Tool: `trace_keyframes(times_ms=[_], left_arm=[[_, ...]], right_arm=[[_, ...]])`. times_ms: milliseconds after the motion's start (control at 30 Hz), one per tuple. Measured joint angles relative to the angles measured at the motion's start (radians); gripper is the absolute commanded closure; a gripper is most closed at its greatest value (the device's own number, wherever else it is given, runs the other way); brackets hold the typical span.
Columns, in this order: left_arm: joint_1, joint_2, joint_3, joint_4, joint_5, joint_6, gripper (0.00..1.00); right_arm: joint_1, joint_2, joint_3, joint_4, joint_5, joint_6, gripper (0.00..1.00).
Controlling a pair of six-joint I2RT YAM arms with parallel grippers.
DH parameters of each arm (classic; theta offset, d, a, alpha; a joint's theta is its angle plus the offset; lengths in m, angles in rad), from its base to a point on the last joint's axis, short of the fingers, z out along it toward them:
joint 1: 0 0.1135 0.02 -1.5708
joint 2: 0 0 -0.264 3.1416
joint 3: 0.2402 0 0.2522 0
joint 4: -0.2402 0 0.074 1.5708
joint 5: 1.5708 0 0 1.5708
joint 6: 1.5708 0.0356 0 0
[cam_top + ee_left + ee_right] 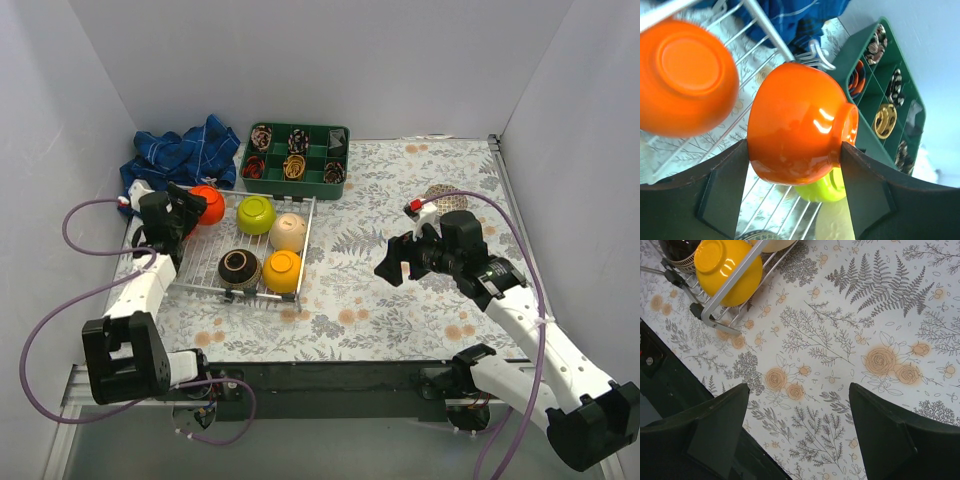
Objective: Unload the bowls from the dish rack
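The white wire dish rack stands left of centre. In it are a lime green bowl, a beige bowl, a dark brown bowl and a yellow-orange bowl. My left gripper is at the rack's back left corner, shut on an orange-red bowl that is turned on its side between the fingers. It also shows in the top view. A second orange-red bowl lies upside down beside it. My right gripper is open and empty above the table, right of the rack.
A green compartment tray with small items stands behind the rack. A blue cloth lies at the back left. A round patterned thing is partly hidden behind my right arm. White walls enclose the table.
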Motion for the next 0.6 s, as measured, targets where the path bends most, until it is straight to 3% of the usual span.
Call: trace_keyframes(times_ms=[233, 600], left_arm=[[-0.102, -0.079, 0.107, -0.079, 0.024, 0.314, 0.80], [-0.600, -0.172, 0.197, -0.187, 0.045, 0.926, 0.80]], right_arm=[[0.000, 0.026, 0.106, -0.068, -0.011, -0.010, 0.09], [0.000, 0.233, 0.388, -0.129, -0.148, -0.031, 0.08]])
